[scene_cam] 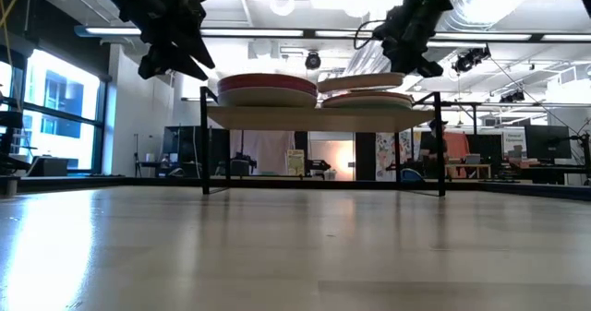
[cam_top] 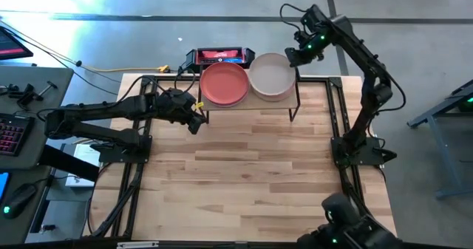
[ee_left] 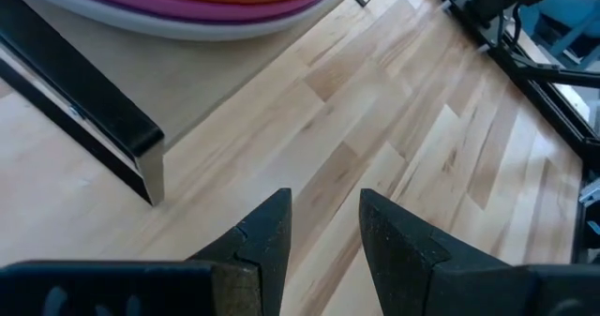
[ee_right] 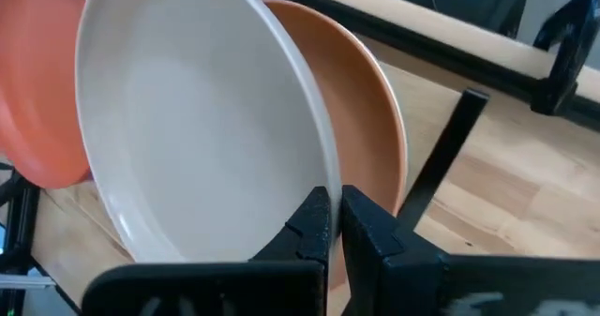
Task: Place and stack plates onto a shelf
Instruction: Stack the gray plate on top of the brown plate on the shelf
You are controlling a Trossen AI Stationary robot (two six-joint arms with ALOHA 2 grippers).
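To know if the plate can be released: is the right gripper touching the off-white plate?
Touching. In the right wrist view the right gripper is shut on the rim of the off-white plate, which sits tilted above the tan plate.

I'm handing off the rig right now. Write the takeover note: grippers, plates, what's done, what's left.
Right gripper: shut on the rim of the off-white plate, holding it tilted just above the right stack on the shelf.
Left gripper: open, empty, beside the shelf's left end.
Left stack, terracotta plate on top, sits on the shelf.
No plates lie on the table.
Left: lower and release the off-white plate, then pull back.
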